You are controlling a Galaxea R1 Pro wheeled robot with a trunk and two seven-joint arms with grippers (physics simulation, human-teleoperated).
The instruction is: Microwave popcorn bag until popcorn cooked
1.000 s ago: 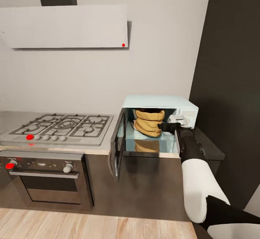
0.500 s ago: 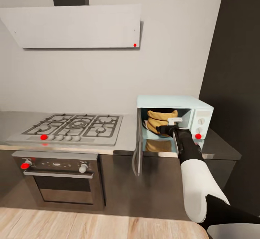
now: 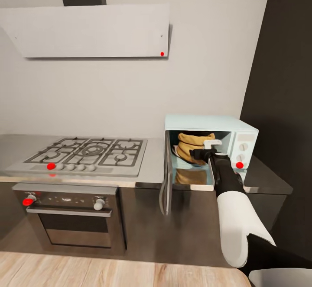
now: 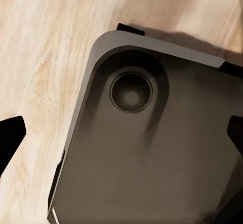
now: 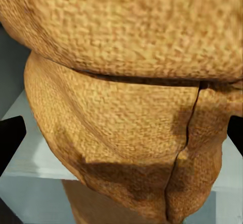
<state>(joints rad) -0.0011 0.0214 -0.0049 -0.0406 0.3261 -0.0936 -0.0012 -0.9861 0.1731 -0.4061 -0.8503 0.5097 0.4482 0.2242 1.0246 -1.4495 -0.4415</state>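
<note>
The right gripper [image 3: 200, 153] is reaching into the microwave [image 3: 211, 150], its fingers seemingly spread around the popcorn bag [image 3: 193, 146] sitting at 11 o'clock from it.

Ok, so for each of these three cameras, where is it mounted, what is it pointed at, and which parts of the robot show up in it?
Head view: from the robot's head, facing the countertop and open microwave; the right arm reaches in at the popcorn bag.
Left wrist view: on the left arm, aimed down at wood floor and a dark rounded robot part.
Right wrist view: on the right arm, close up on the popcorn bag.
Shared: head and right wrist views both show the bag.
</note>
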